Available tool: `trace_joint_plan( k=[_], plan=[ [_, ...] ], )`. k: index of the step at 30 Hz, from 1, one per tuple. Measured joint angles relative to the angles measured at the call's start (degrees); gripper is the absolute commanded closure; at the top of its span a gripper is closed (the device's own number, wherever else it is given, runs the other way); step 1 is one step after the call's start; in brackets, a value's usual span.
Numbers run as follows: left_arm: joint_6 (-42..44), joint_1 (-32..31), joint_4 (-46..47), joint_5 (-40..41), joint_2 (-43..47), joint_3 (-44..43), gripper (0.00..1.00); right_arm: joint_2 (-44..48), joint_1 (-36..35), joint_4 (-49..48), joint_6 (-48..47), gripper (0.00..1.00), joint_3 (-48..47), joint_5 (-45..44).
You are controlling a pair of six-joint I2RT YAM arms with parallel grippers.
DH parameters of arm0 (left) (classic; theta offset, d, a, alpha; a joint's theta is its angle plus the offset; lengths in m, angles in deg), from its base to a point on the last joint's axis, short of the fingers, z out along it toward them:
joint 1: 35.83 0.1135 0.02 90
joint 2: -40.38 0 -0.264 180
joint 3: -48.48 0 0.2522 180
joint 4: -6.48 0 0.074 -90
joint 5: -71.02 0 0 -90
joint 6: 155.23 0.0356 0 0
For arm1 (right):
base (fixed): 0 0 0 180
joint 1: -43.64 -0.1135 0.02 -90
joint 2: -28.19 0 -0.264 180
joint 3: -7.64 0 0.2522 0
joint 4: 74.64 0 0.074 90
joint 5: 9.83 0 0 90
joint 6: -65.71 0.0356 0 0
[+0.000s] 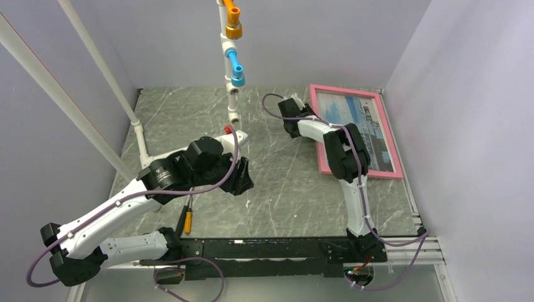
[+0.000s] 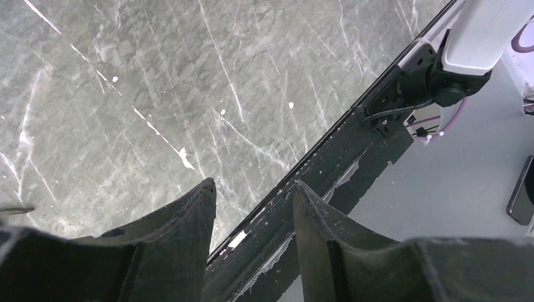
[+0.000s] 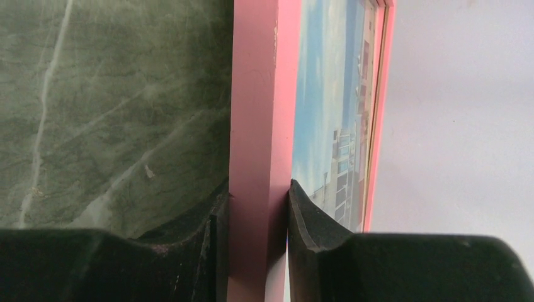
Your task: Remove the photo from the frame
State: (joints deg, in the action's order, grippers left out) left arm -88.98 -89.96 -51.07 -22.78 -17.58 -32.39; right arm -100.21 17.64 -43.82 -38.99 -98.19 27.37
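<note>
The pink frame (image 3: 255, 94), photo (image 3: 321, 113) inside, is clamped by the right gripper (image 3: 258, 196); the left gripper (image 2: 253, 189) is spread, empty

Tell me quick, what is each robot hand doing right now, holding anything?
Left gripper: jaws open, holding nothing.
Right gripper: jaws shut on the side rail of the pink frame.
</note>
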Motion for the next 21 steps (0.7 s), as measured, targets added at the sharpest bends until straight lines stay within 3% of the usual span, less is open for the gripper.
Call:
trace_joint_plan(
  k=[4,8,11,16,21],
  plan=[
    [-0.04,0.09,-0.02,-0.02,0.02,0.57,0.48,0.0,0.15,-0.94,-0.68,0.7,0.0,1.07],
    [-0.13,0.11,0.04,-0.04,0.2,0.68,0.47,0.0,0.59,-0.31,-0.96,0.44,-0.22,4.61],
    [-0.15,0.11,0.24,0.0,0.87,1.42,0.46,0.0,0.7,1.33,-0.85,0.33,-0.33,9.75],
    [-0.68,0.11,0.59,0.02,2.34,3.76,0.46,1.07,0.61,4.48,0.02,0.26,-0.76,15.45],
    [-1.66,0.22,0.9,0.0,3.65,6.49,0.46,5.81,1.05,8.17,5.46,0.27,0.81,24.17]
  ],
)
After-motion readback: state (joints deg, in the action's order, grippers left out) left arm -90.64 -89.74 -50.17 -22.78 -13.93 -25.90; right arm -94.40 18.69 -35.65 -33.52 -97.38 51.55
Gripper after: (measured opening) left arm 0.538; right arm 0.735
